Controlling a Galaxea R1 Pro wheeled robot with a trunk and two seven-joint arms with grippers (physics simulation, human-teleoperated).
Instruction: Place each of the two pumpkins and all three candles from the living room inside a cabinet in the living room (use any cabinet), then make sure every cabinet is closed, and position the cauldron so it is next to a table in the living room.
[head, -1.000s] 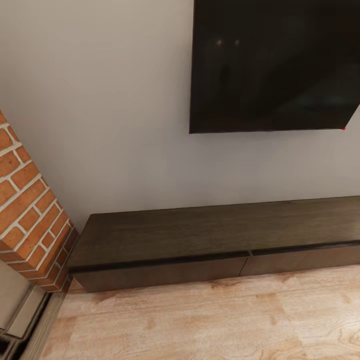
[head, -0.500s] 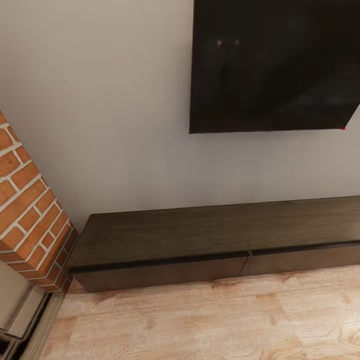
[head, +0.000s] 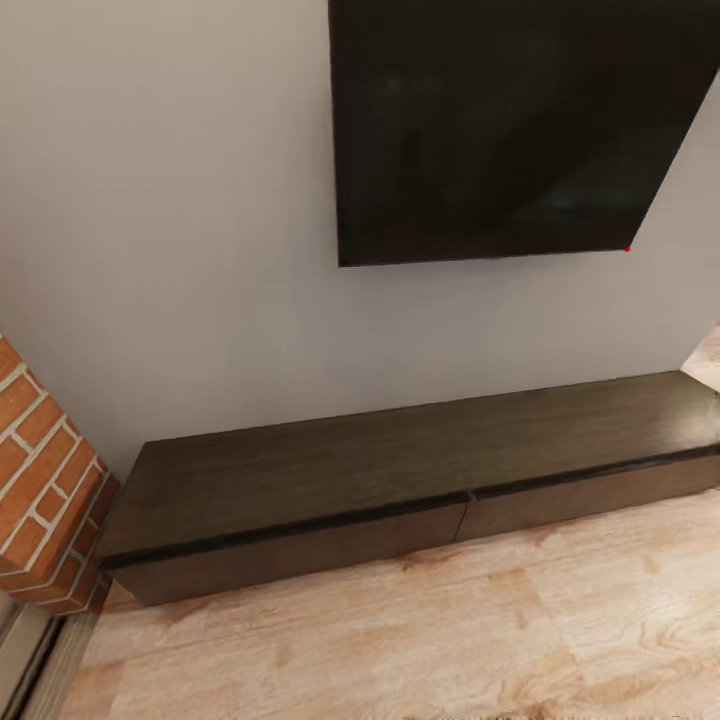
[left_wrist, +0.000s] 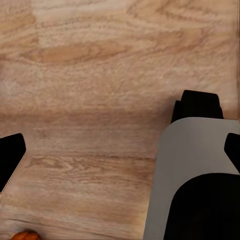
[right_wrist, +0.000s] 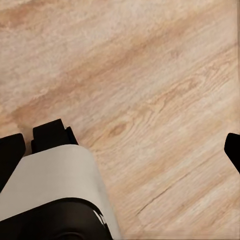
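Both arms hanging low, pointed down at the wooden floor (right_wrist: 150, 90). Left end effector (left_wrist: 120, 150) spread wide, empty; right end effector (right_wrist: 122, 152) likewise wide apart, touching nothing. Sliver of orange pumpkin (left_wrist: 25, 235) on floor near left fingertip (left_wrist: 10, 155). Farther off: dark cabinet (head: 400, 480) against wall, drawers shut, below black screen (head: 500, 130).

cabinet (head: 330, 470): dark-brown wood, visible grain, matt, flat smooth fronts
floor (head: 420, 640): pale wood planks, strong grain, soft satin sheen
wall (head: 170, 250): smooth matt grey paint
screen (head: 510, 120): black, glossy, faint reflections
brick column (head: 45, 500), lower left: rough red brick, pale mortar joints
robot base (left_wrist: 200, 175): smooth grey shell, matt black parts
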